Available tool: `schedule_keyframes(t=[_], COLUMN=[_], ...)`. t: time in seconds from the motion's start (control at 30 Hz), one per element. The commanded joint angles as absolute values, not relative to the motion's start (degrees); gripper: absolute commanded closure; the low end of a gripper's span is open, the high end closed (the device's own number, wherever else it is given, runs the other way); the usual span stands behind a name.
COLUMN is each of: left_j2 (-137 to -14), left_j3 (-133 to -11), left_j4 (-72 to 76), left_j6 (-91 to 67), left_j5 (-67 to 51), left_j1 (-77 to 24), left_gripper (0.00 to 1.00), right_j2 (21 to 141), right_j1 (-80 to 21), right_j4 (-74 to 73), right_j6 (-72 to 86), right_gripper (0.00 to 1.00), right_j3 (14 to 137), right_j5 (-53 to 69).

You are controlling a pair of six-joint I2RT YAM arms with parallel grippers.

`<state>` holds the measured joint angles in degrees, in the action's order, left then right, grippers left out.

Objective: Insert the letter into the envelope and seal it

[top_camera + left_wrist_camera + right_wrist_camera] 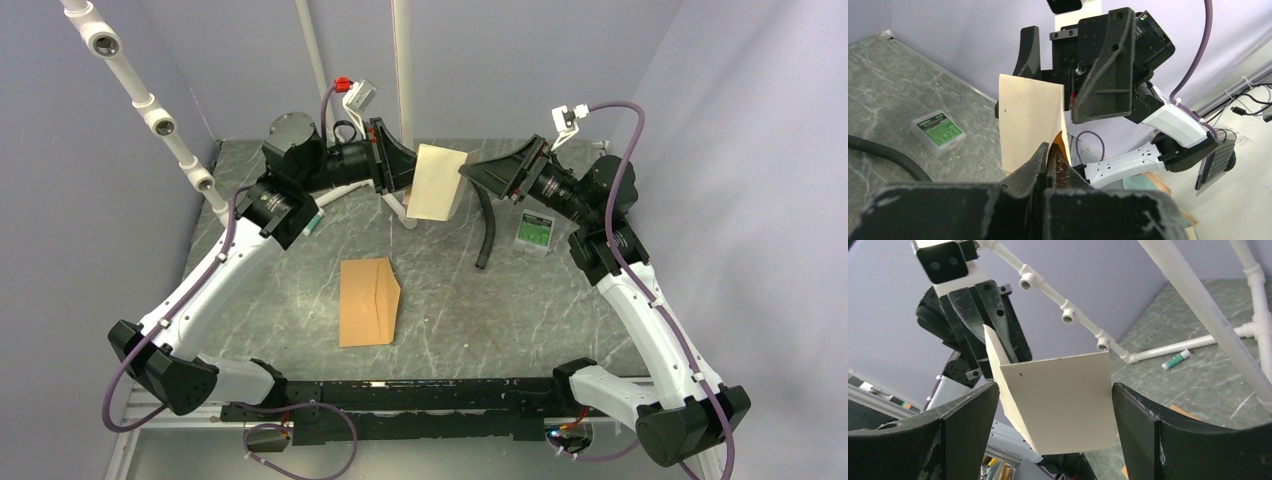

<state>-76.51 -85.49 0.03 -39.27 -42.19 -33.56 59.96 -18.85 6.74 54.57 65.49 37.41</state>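
Note:
My left gripper (405,187) is shut on the letter (436,182), a pale sheet held upright in the air above the table's far middle. In the left wrist view its fingers (1040,160) pinch the letter's (1030,117) lower edge. The sheet looks folded along one side. My right gripper (478,172) faces it, open. In the right wrist view the letter (1058,400) hangs between the spread fingers (1135,410), its edge close to the right one. The orange-brown envelope (368,301) lies flat on the table's middle, flap to the right.
A small green-labelled box (535,230) and a black hose (488,235) lie at the back right under the right arm. A white pipe frame (150,110) rises at the back left. A glue stick (1175,360) lies near its foot.

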Motion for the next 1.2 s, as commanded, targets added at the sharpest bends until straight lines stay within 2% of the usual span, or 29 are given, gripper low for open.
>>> schedule_keyframes(t=[0.0,0.23,0.43,0.63,0.8,0.93,1.17], left_j2=[-76.4,-75.5,-74.9,-70.8,-71.7,-73.1,-74.4], left_j3=[-85.8,-84.6,-84.3,-80.8,-81.9,-82.7,-83.8], left_j4=[5.4,4.5,2.3,0.1,-1.7,-1.1,2.7], left_j6=[-42.3,-41.6,-39.9,-37.0,-36.5,-36.9,-39.9], left_j5=[-44.4,-40.1,-33.9,-21.5,-25.3,-29.7,-37.0], left_j1=[-33.5,-33.5,-33.5,-33.5,-33.5,-33.4,-33.4], left_gripper=[0.98,0.98,0.98,0.98,0.98,0.98,0.98], right_j2=[59.1,57.9,56.8,57.1,58.4,59.9,63.0], right_j1=[-19.1,-19.1,-19.1,-19.1,-19.2,-20.1,-23.2], right_j4=[10.8,12.1,-3.4,-5.2,0.3,5.2,6.2], right_j6=[55.5,51.5,44.7,45.5,49.1,51.4,51.3], right_gripper=[0.12,0.01,0.01,0.01,0.01,0.06,0.12], right_j3=[67.2,68.5,73.0,73.8,72.3,71.7,72.7], right_j5=[36.8,40.0,29.0,27.3,32.0,34.6,35.2])
